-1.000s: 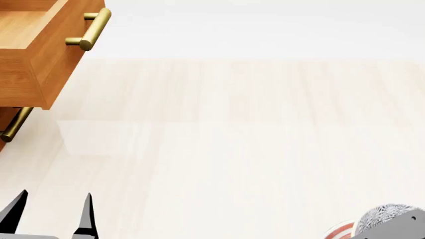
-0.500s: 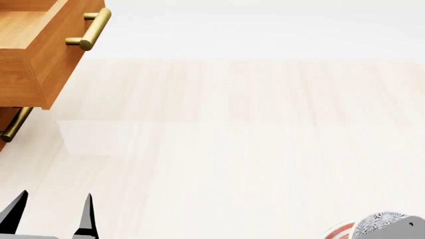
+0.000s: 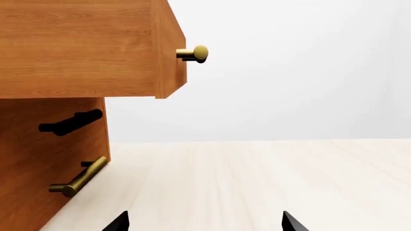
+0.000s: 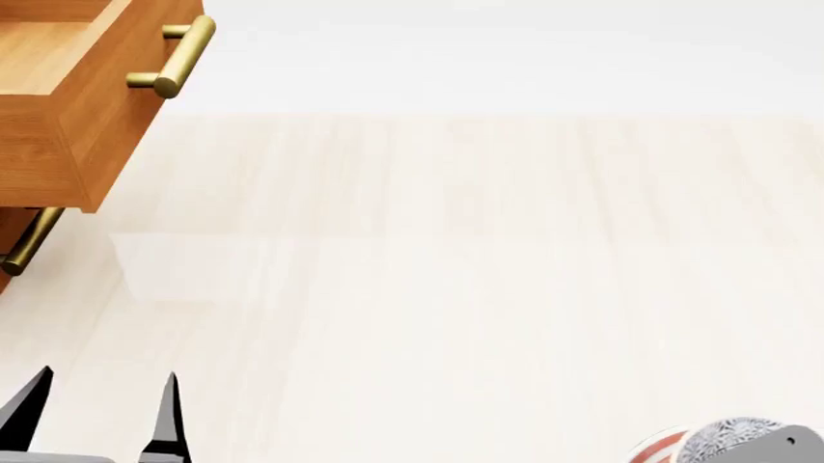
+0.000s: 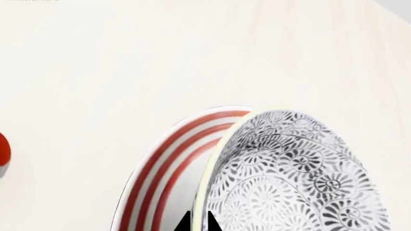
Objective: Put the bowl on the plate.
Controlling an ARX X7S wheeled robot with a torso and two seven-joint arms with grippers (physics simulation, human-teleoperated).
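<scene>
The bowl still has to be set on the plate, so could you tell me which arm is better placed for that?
Right. Its hand grips the bowl by the rim, over the plate. The left hand is open, far across the table near the drawers.

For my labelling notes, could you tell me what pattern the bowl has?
A dense grey floral pattern on white, clearest on the bowl in the right wrist view.

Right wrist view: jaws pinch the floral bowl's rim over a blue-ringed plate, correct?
Not quite. The plate has red rings, not blue; the right wrist view shows them. The rest holds: the right gripper has its jaws on the rim of the floral bowl, over that plate.
</scene>
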